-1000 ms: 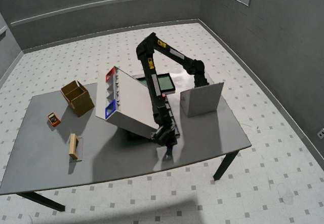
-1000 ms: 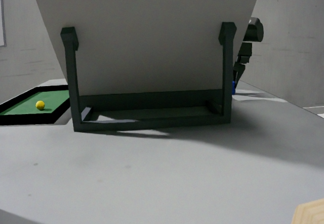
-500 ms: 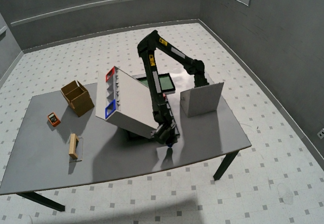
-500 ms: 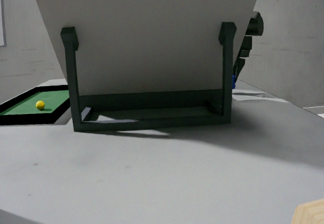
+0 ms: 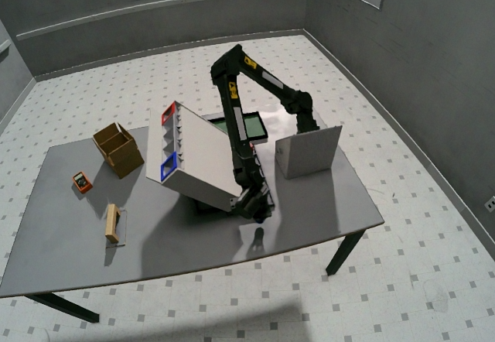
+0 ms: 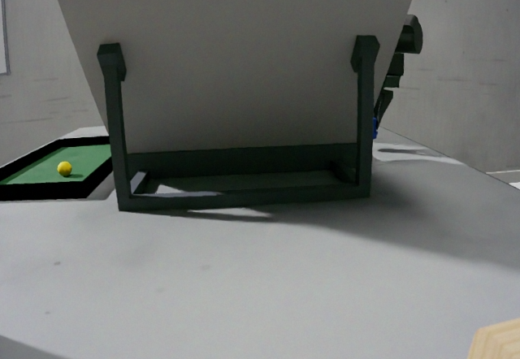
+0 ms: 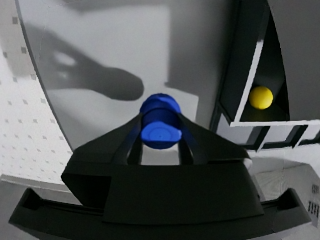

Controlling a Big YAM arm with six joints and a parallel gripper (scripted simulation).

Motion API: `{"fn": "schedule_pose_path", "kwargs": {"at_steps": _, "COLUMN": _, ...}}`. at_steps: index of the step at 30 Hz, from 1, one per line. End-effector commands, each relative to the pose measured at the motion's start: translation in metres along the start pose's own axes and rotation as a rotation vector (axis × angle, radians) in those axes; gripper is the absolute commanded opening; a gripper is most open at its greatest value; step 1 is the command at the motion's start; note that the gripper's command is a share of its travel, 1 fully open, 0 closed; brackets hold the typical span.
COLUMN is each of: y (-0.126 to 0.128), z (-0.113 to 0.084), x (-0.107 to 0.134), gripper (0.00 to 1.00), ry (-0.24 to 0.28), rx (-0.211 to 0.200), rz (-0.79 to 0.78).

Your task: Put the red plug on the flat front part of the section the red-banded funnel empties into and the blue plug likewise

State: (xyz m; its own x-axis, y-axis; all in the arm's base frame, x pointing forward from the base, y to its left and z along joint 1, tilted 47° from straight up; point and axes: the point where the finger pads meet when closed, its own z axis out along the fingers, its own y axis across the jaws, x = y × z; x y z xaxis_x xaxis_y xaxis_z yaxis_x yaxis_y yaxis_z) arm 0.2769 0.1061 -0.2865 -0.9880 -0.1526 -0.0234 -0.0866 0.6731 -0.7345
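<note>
My gripper (image 5: 261, 215) (image 7: 160, 118) is shut on the blue plug (image 5: 260, 221) (image 6: 374, 128) (image 7: 161, 135), above the table beside the near end of the sections. The slanted cover (image 5: 203, 146) has a red-banded funnel (image 5: 168, 108) at its far top corner and a blue-banded funnel (image 5: 174, 159) at its near one. In the wrist view a yellow marble (image 7: 261, 97) lies in the end section on the blue-banded side. Another yellow marble (image 6: 64, 168) lies in the green tray (image 5: 255, 125) (image 6: 37, 172). A small red thing (image 5: 251, 145) shows behind my arm; I cannot tell its exact seat. The pipes are hidden.
The dark stand (image 6: 243, 200) holds up the cover. A pale upright panel (image 5: 309, 154) stands near my arm's base. A cardboard box (image 5: 125, 160), an orange meter (image 5: 82, 182) and a wooden block (image 5: 111, 225) (image 6: 500, 342) are on the funnel side of the table.
</note>
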Motion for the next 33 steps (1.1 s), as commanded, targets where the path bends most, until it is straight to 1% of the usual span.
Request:
{"fn": "schedule_pose_path", "kwargs": {"at_steps": 1, "y": 0.010, "z": -0.023, "x": -0.016, "gripper": 0.00, "ry": -0.040, "rx": -0.026, "rz": 0.016}}
{"fn": "schedule_pose_path", "kwargs": {"at_steps": 6, "y": 0.012, "z": -0.043, "x": -0.019, "gripper": 0.00, "ry": -0.044, "rx": -0.032, "rz": 0.021}}
{"fn": "schedule_pose_path", "kwargs": {"at_steps": 13, "y": 0.013, "z": -0.087, "x": -0.019, "gripper": 0.00, "ry": -0.045, "rx": -0.036, "rz": 0.023}}
{"fn": "schedule_pose_path", "kwargs": {"at_steps": 15, "y": 0.013, "z": -0.087, "x": -0.019, "gripper": 0.00, "ry": -0.045, "rx": -0.036, "rz": 0.023}}
{"fn": "schedule_pose_path", "kwargs": {"at_steps": 18, "y": 0.013, "z": -0.104, "x": -0.018, "gripper": 0.00, "ry": -0.045, "rx": -0.038, "rz": 0.023}}
{"fn": "schedule_pose_path", "kwargs": {"at_steps": 21, "y": 0.013, "z": -0.115, "x": -0.018, "gripper": 0.00, "ry": -0.045, "rx": -0.039, "rz": 0.024}}
{"fn": "schedule_pose_path", "kwargs": {"at_steps": 26, "y": 0.013, "z": -0.122, "x": -0.018, "gripper": 0.00, "ry": -0.047, "rx": -0.039, "rz": 0.024}}
{"fn": "schedule_pose_path", "kwargs": {"at_steps": 29, "y": 0.011, "z": -0.113, "x": -0.013, "gripper": 0.00, "ry": -0.032, "rx": -0.025, "rz": 0.017}}
{"fn": "schedule_pose_path", "kwargs": {"at_steps": 33, "y": 0.011, "z": -0.113, "x": -0.013, "gripper": 0.00, "ry": -0.033, "rx": -0.026, "rz": 0.018}}
